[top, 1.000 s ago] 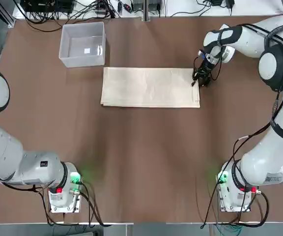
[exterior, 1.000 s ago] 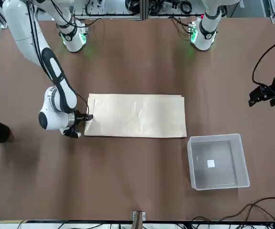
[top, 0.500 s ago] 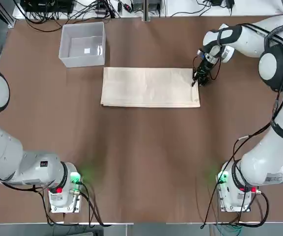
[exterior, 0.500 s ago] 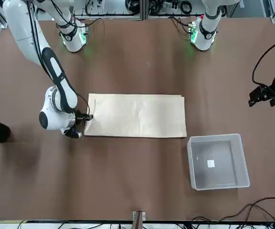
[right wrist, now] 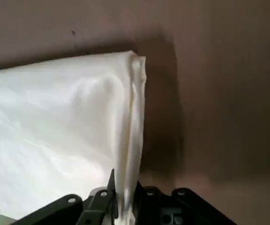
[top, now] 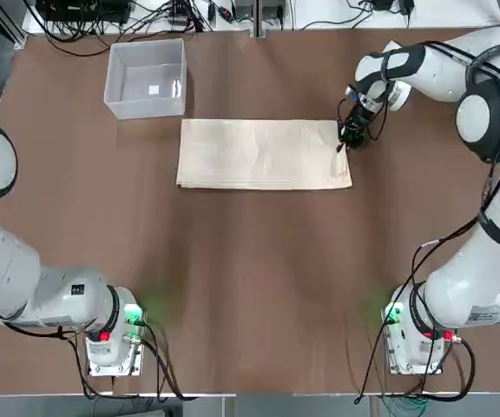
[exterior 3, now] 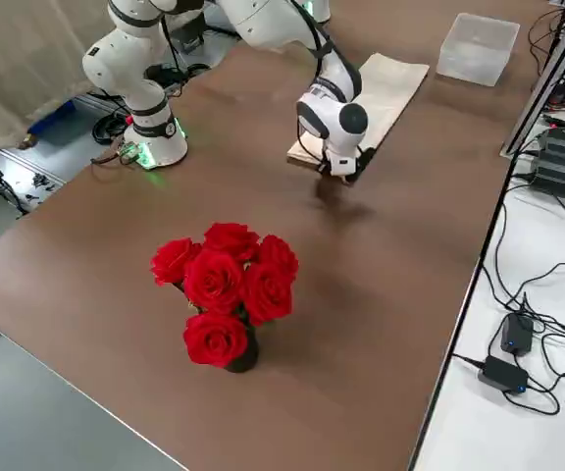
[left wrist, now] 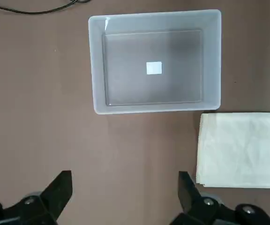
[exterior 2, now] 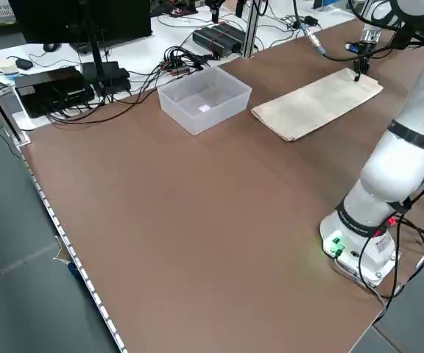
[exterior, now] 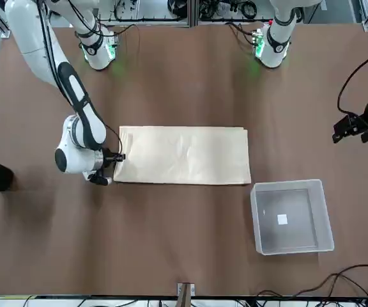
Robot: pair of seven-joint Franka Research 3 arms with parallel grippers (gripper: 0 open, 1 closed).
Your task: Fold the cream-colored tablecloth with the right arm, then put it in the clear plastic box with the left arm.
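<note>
1. Even, soft overhead light falls on my tabletop [top: 259, 261]; shadows stay faint.
2. My right wrist view is dim, with a dark shadow beside the tablecloth [right wrist: 55, 126] edge.
3. Green lamp glow tints the tabletop near both bases.
4. Overhead views stay sharp.

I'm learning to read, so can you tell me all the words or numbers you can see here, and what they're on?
No words or numbers can be read anywhere.
The small white label inside the clear plastic box: it looks blank.
The tablecloth: plain, nothing written.
A dark band on the robot arm has tiny pale markings: too small to read.
</note>
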